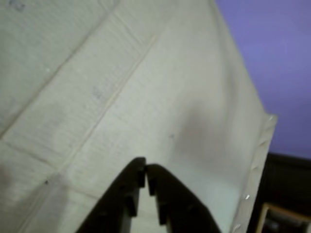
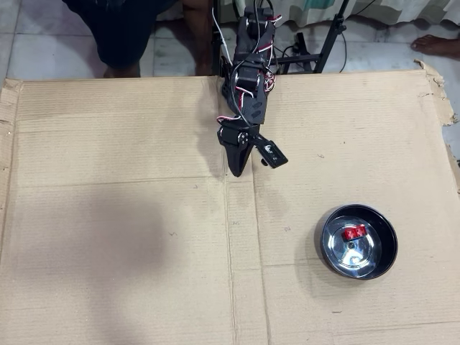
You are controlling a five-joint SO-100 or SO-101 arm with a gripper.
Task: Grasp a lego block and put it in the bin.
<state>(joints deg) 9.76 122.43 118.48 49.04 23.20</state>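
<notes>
Closest to the wrist camera, the gripper (image 1: 146, 167) enters from the bottom edge, its two black toothed fingers meeting at the tips with only a thin sliver of light between them lower down. Nothing sits between them; the jaws are closed on air. Past the tips lies pale cardboard (image 1: 121, 87) with faint fold lines running diagonally, and a soft shadow patch falls to the right of the fingers. The sheet's edge runs down the right side of that view, and beyond it is a blurred purple surface (image 1: 277, 53).

From above, the cardboard sheet (image 2: 129, 237) covers almost the whole floor area in view, creased in several bands and torn at its upper right corner. The bin (image 2: 328, 255), a round bowl black outside and mirror-bright inside, stands on the cardboard in the lower right part of the overhead view. The lego block (image 2: 352, 233) lies inside it, a small red piece resting on the shiny floor of the bowl toward its upper side.

Well apart from the bowl, up and to the left, the arm (image 2: 248, 86) reaches in from the top edge, with red and white wires along its black body. Its gripper (image 2: 236, 171) points down toward the middle of the sheet, fingers drawn together into a single dark point, near a vertical crease. Behind the arm's base are tiled floor (image 2: 43, 43), dark stands and cables, and a bare foot (image 2: 435, 44) at the upper right.
</notes>
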